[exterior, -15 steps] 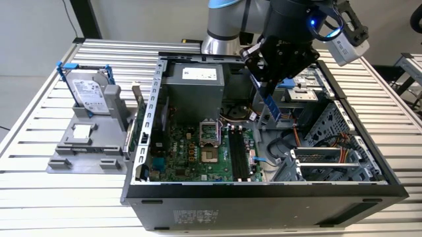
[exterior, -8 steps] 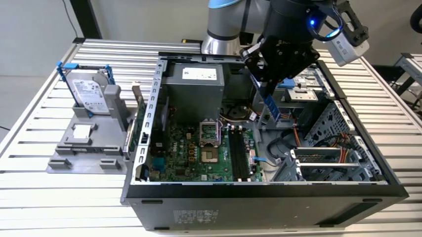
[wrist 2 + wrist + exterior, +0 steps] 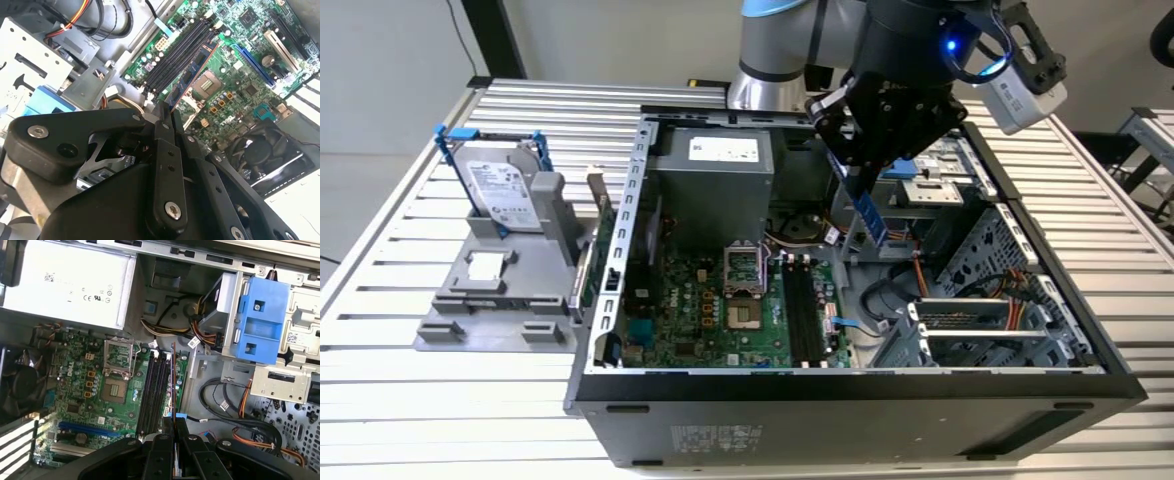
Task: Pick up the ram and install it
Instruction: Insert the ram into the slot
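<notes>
The gripper (image 3: 859, 172) is clamping the ram (image 3: 867, 215) on edge, upper middle of the exterior view, above the open computer case (image 3: 854, 390). Carrying is the step in hand, I judge (nothing is seated yet). The stick is hanging to the right of the black memory slots (image 3: 807, 310), and seating is calling for its edge aligned along one slot.
</notes>
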Robot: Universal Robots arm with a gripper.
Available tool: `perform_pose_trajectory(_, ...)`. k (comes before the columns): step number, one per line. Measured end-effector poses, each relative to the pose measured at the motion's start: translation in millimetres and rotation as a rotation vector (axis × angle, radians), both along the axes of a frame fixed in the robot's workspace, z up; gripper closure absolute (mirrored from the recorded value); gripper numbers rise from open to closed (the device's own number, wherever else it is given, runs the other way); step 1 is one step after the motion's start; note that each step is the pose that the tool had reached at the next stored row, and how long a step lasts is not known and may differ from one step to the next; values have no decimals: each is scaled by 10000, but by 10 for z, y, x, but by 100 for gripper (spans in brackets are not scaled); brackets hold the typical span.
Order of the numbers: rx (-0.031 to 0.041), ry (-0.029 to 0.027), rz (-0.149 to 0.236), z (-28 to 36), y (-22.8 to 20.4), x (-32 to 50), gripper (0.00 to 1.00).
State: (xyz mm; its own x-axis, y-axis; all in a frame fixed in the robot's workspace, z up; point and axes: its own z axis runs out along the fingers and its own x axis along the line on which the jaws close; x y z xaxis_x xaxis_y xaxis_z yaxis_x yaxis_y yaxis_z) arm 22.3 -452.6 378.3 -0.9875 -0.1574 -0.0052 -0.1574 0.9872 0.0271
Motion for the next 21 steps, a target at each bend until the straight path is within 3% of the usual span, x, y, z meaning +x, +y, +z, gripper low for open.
perform_pose_trajectory(5, -4, 1, -36, -6, 0, -1, 100)
perform_pose_trajectory(12, 0, 0, -91, -109, 0, 0, 100)
perform_pose_trajectory(18, 1, 0, -1076, -209, 0, 0, 100)
perform_pose_trajectory(21, -1, 0, -1216, -261, 0, 0, 100)
